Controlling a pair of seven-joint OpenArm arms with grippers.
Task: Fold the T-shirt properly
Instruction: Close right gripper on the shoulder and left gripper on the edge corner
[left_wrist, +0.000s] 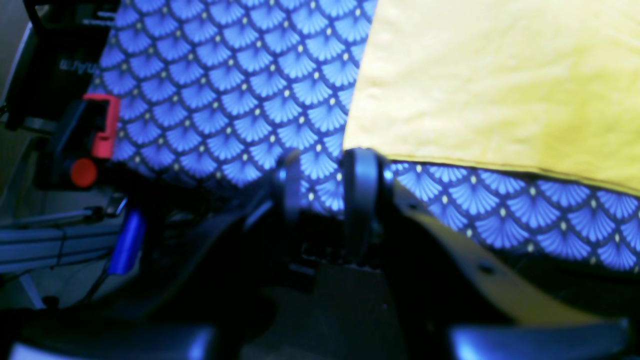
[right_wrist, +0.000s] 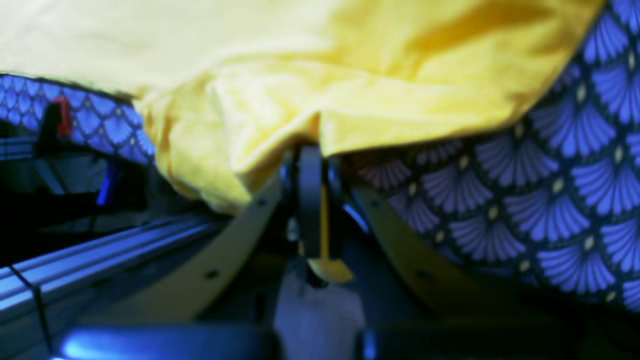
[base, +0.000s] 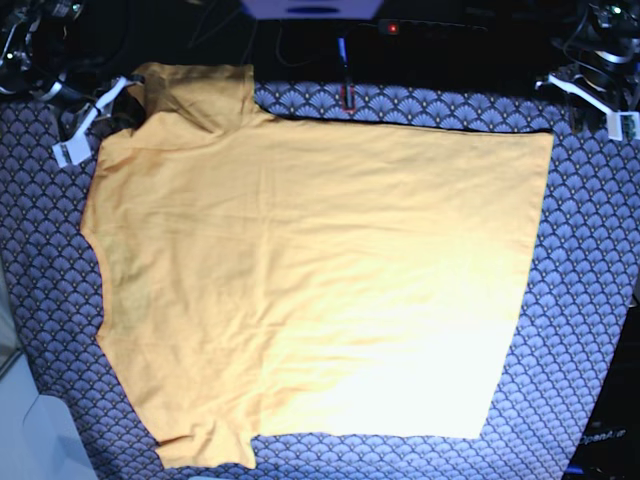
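The orange-yellow T-shirt (base: 310, 280) lies spread flat on the patterned cloth, with its sleeves to the left and its hem to the right in the base view. My right gripper (right_wrist: 312, 160) is shut on a bunched fold of the T-shirt (right_wrist: 300, 90), and a strip of yellow fabric shows between its fingers. In the base view my right gripper (base: 125, 105) is at the shirt's upper-left sleeve. My left gripper (left_wrist: 325, 172) is slightly open and empty, just beside the corner of the T-shirt (left_wrist: 500, 85). In the base view my left gripper (base: 585, 95) is past the upper-right hem corner.
A navy cloth with a white fan-scale pattern (base: 590, 300) covers the table. A red clamp (left_wrist: 102, 125) and dark hardware sit at the table edge. An aluminium rail (right_wrist: 100, 260) runs below the right wrist. A power strip (base: 420, 25) lies at the back.
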